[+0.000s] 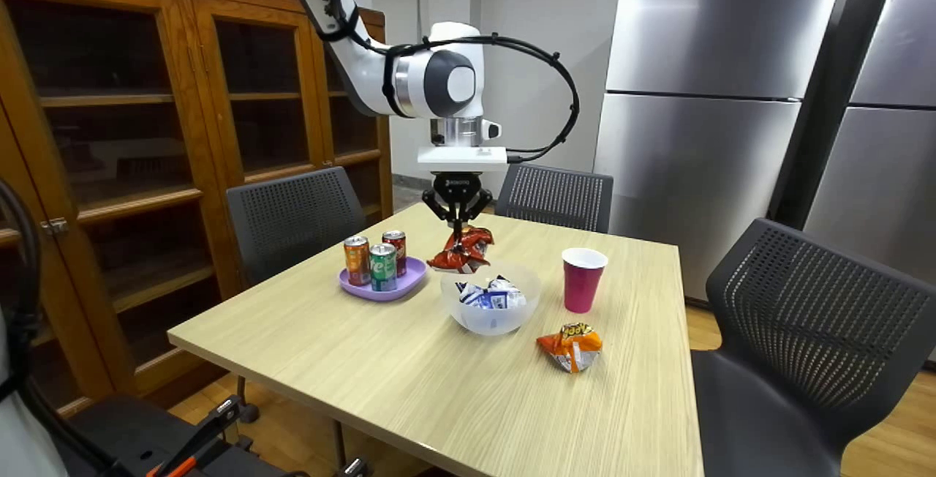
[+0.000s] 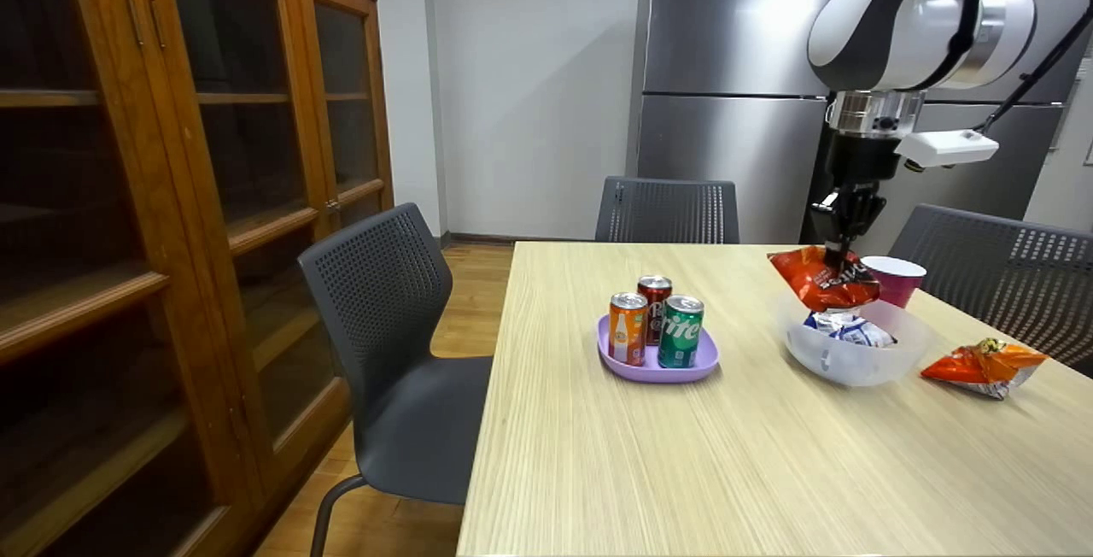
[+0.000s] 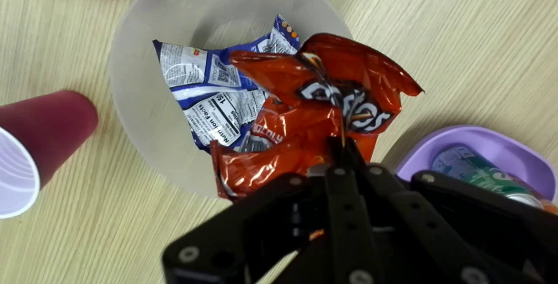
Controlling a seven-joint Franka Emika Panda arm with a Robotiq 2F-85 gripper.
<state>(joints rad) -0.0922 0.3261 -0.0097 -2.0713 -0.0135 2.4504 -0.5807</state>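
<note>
My gripper [image 1: 458,238] is shut on a red Doritos bag [image 3: 287,123], pinched at a fold between the fingertips. In both exterior views the bag hangs tilted above the table. A frosted, translucent bowl [image 1: 488,322] is just below it. Seen from the wrist, the bag overlaps the bowl's edge; whether it touches the rim I cannot tell. Inside the bowl lies blue-and-white snack packaging [image 3: 218,118], partly covered by the red bag. An orange Reese's bag [image 2: 986,366] rests on the table beside the bowl. A magenta cup [image 1: 583,285] with a white inside stands upright close by.
A purple tray [image 2: 662,375] holds an orange can [image 2: 628,331], a green can [image 2: 680,333] and a dark red can [image 2: 654,309]. Dark chairs [image 1: 292,213] surround the wooden table [image 1: 439,382]. A wooden cabinet [image 1: 175,96] and steel refrigerators [image 1: 702,148] stand behind.
</note>
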